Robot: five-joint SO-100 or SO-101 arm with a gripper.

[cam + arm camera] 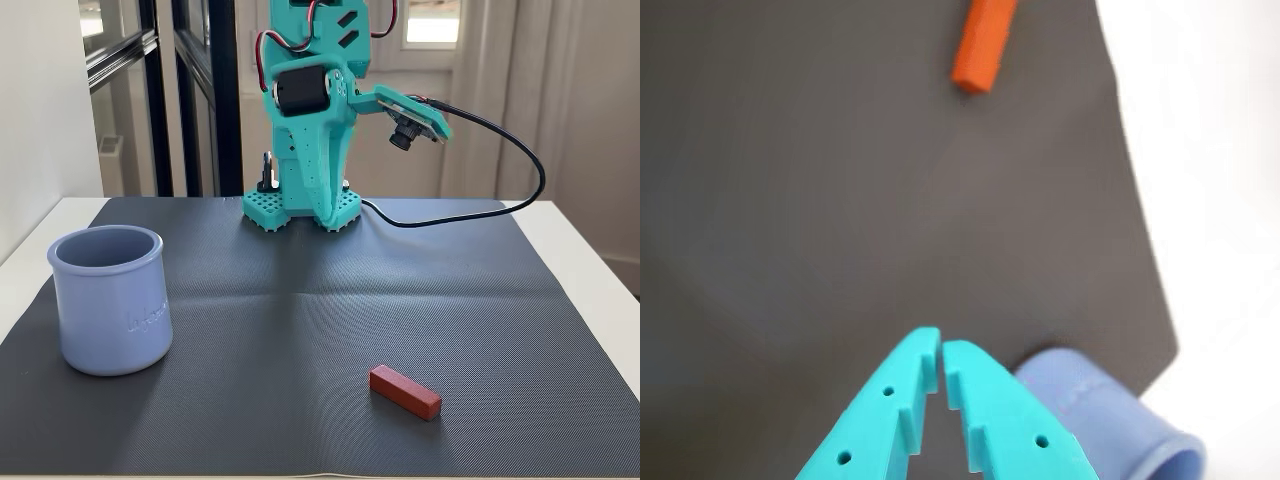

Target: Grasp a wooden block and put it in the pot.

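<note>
The wooden block [404,391], a small red-brown bar, lies flat on the dark mat near the front, right of centre in the fixed view. In the wrist view the wooden block [983,45] sits at the top edge and looks orange. The light blue pot [108,300] stands upright at the mat's left side; the wrist view catches the pot [1110,420] at the bottom right. My teal gripper [940,347] is shut with nothing between its fingers, far from the block. The arm [310,120] is folded back over its base at the rear of the mat.
A dark ribbed mat [400,290] covers the white table [600,250]. A black camera cable [520,170] loops from the arm down to the mat at the back right. A wall stands at the left and windows lie behind the arm.
</note>
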